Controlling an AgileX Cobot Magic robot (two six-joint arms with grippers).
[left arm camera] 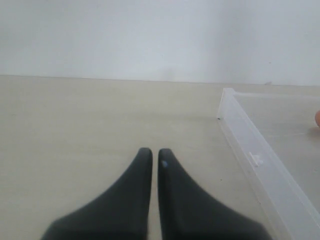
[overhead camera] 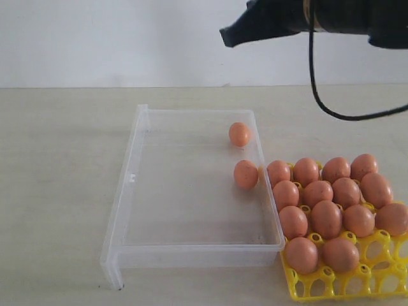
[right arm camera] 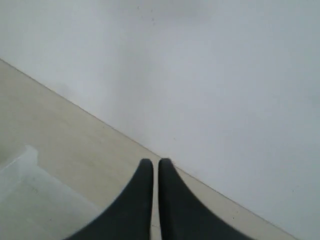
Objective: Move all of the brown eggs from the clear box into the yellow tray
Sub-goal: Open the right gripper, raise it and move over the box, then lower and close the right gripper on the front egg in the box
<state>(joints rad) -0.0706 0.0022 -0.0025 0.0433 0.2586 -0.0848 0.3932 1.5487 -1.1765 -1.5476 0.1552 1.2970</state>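
Two brown eggs lie in the clear box [overhead camera: 143, 191] near its right wall, one at the back [overhead camera: 240, 134] and one further forward [overhead camera: 245, 174]. The yellow tray [overhead camera: 357, 284] at the right holds several brown eggs [overhead camera: 327, 218]. My right gripper [overhead camera: 227, 37] hangs high above the box's back right corner, shut and empty; the right wrist view shows its tips [right arm camera: 155, 162] together over the table and wall. In the left wrist view my left gripper [left arm camera: 154, 151] is shut, empty, well above bare table beside the box's wall [left arm camera: 255, 160]. The exterior view does not show the left gripper.
The beige table [overhead camera: 57, 191] runs back to a white wall [overhead camera: 127, 38]. A black cable [overhead camera: 325, 105] droops from the right arm above the tray. The box's front left corner [overhead camera: 113, 274] stands near the table's front edge.
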